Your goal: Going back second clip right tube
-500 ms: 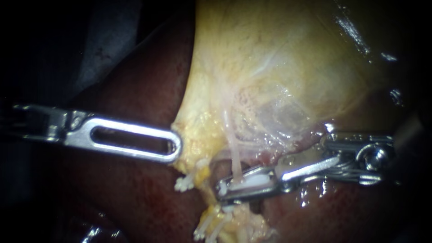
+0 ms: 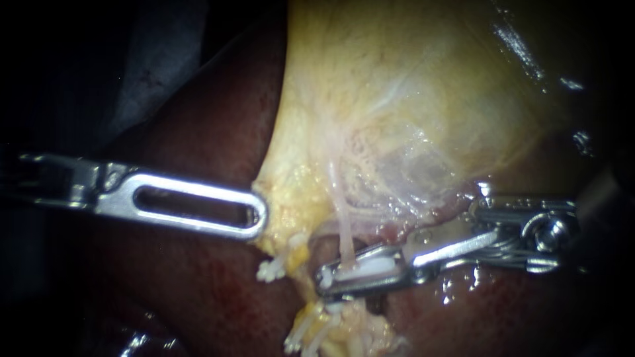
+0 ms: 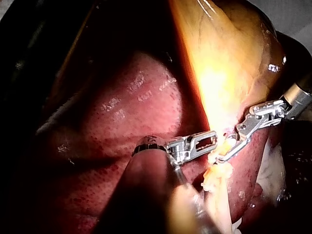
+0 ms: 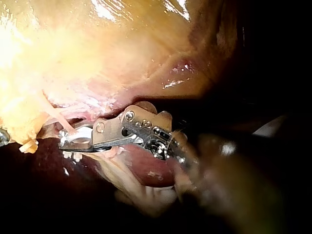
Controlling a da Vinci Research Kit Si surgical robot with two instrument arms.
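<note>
At the lower edge of the yellow tissue (image 2: 370, 99), in the endoscope view, a thin pale tube (image 2: 342, 225) runs down and ends between the two halves of the hand of my right instrument (image 2: 325, 276). That hand is clenched on a white clip (image 2: 378, 266): one metal half lies above the clip and one below, both touching it, and the tube enters the clip near the hand's tip. The instrument's shaft comes in from the right, low over the wet red liver (image 2: 198, 284).

My left instrument (image 2: 259, 217) comes in from the left. Its slotted hand lies flat and closed, with its tip grasping the near corner of the yellow tissue, which draws out to a point toward it. The two hands are near each other but apart, with the yellow edge between them.

Just below the left hand's tip a small white ridged piece (image 2: 271, 269) hangs off the yellow edge. Whether it is a clip I cannot tell.

From the left wrist, the left instrument (image 3: 213, 139) meets the bright yellow edge, and the right instrument (image 3: 222, 157) comes in from the far side, its tip just beside.

From the right wrist, the right instrument (image 4: 63, 140) holds the clip (image 4: 80, 135), and the tube (image 4: 58, 117) slants down into it from the tissue ahead.
</note>
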